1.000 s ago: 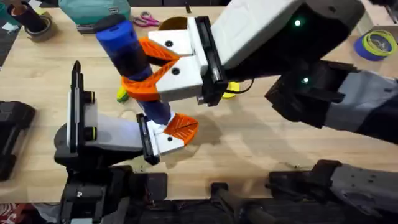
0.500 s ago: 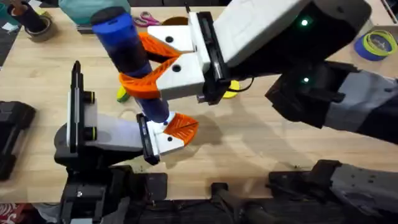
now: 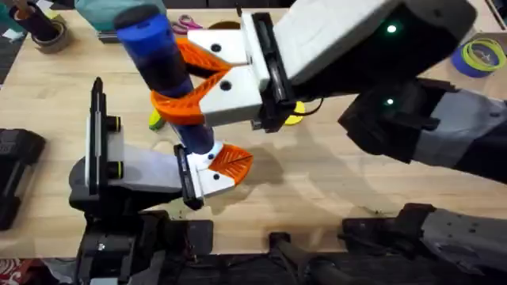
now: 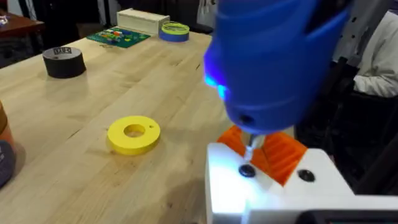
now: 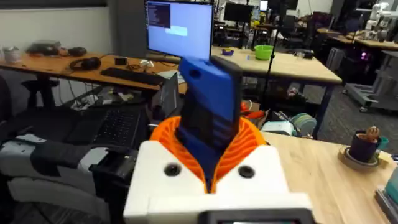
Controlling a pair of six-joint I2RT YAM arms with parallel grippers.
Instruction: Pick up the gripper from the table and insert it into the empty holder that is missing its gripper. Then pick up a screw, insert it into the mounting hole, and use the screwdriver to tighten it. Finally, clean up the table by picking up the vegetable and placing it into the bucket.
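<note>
My right gripper (image 3: 173,87) reaches across the table, shut on the blue screwdriver (image 3: 158,63), its orange pads (image 5: 249,140) clamped around the body (image 5: 208,118). The screwdriver stands tilted, and its silver bit (image 4: 252,144) rests on a dark screw (image 4: 247,170) in the white holder (image 4: 273,193). The orange ribbed gripper (image 3: 231,161) sits in that holder (image 3: 207,179), on the left arm's claw. A yellow-and-green vegetable (image 3: 156,120) lies behind the screwdriver. The bucket (image 4: 4,134) shows as a sliver at the edge of the left wrist view.
A yellow spool (image 4: 134,134) lies near the holder, half hidden under the right arm (image 3: 294,115). Pink-handled scissors (image 3: 184,24) lie at the far edge, a blue tape roll (image 3: 480,55) at the far right and a black tape roll (image 4: 64,62) farther off.
The right gripper and the screwdriver's top have drifted slightly upward in the overhead view. The left arm and holder have stayed still.
</note>
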